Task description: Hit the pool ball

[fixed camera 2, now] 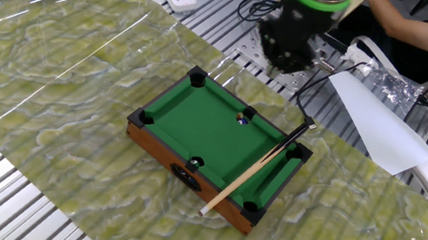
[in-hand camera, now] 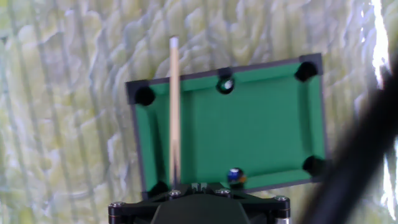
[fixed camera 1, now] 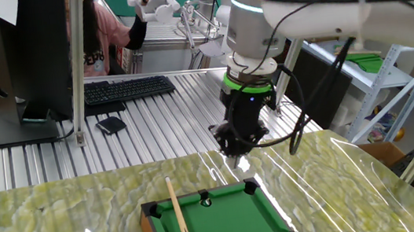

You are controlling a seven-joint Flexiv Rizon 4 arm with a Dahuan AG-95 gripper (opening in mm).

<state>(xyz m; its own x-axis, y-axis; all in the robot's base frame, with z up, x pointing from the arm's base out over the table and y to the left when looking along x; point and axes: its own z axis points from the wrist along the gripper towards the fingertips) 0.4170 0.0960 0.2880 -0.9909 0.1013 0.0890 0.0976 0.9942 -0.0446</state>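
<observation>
Mini pool table [fixed camera 2: 196, 121] on marbled mat: pool ball [fixed camera 2: 242, 119] in its far side pocket; cue stick [fixed camera 2: 253, 171] across one end; gripper [fixed camera 2: 288, 61], fingers together, above far rail

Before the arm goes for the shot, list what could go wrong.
1. The pool ball sits in a side pocket, so a clean hit looks hard.
2. The cue stick lies loose across the mini pool table, overhanging its edge; a bump could tip it off.
3. The shut gripper hangs high above the table, not at the cue.
</observation>
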